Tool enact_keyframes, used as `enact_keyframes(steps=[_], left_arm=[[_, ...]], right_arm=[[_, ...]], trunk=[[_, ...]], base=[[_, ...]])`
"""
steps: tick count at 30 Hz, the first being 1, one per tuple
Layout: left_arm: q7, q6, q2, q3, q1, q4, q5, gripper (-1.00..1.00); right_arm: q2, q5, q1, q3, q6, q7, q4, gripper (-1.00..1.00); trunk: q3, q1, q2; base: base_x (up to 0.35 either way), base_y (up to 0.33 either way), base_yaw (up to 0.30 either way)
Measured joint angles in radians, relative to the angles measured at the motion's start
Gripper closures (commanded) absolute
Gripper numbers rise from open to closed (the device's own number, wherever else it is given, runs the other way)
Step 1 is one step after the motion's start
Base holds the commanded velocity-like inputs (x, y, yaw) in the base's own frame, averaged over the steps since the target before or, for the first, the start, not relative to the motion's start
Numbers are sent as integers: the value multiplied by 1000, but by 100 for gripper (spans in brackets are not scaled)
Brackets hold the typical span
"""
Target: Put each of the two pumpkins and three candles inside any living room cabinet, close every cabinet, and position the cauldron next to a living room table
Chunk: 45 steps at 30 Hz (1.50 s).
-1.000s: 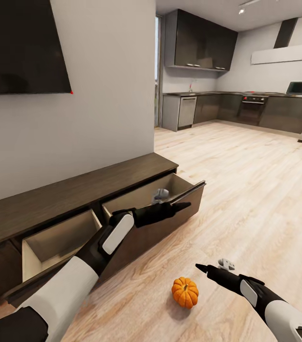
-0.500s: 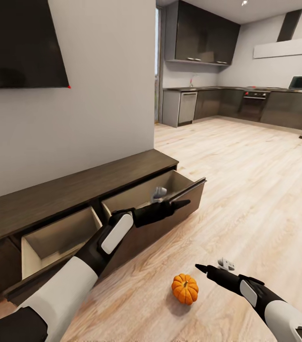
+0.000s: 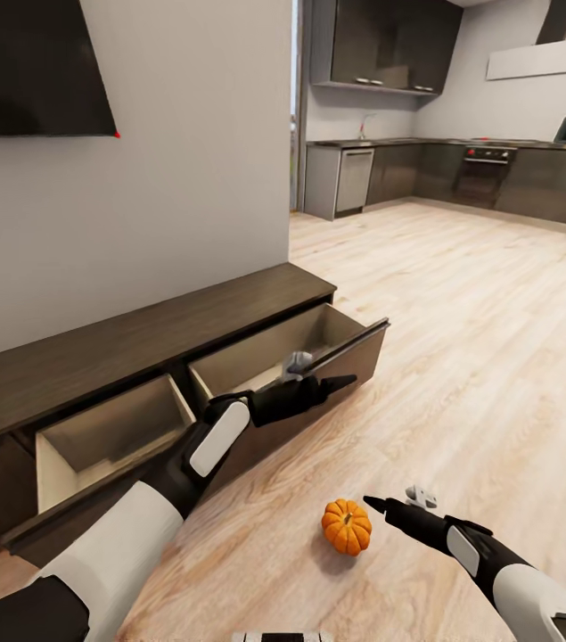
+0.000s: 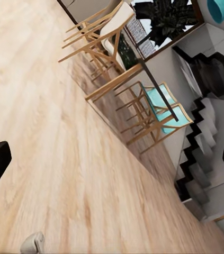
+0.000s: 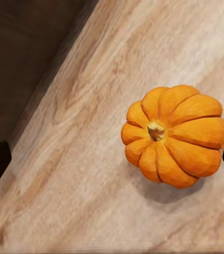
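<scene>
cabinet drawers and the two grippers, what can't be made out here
- Right drawer of the cabinet, head view: the left gripper and arm cover part of its inside.
- Left drawer, head view: the front panel hides the floor of it.
- Right gripper, head view: fingers overlap, gap unreadable.
- Pumpkin, right wrist view: underside hidden.

- No text, label, brand, number or sign can be read in any view.
- Television (image 3: 33,67) on the wall: dark blank screen, no legible marking; a small red dot at its lower corner carries no characters.
- Cabinet (image 3: 140,334) top and drawer fronts: plain wood, no lettering.
- Pumpkin (image 3: 347,526) on the floor: unmarked orange surface.
- Kitchen appliances at the far wall: too small and blurred to make out any marking.
</scene>
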Motion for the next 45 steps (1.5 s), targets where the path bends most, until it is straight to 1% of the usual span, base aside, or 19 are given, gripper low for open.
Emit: enact_keyframes(steps=[45], left_arm=[[-11, 3, 0, -2, 0, -3, 2, -100]], right_arm=[[-3, 3, 0, 0, -5, 2, -3, -100]], trunk=[[-174, 20, -11]], base=[[0, 0, 0]])
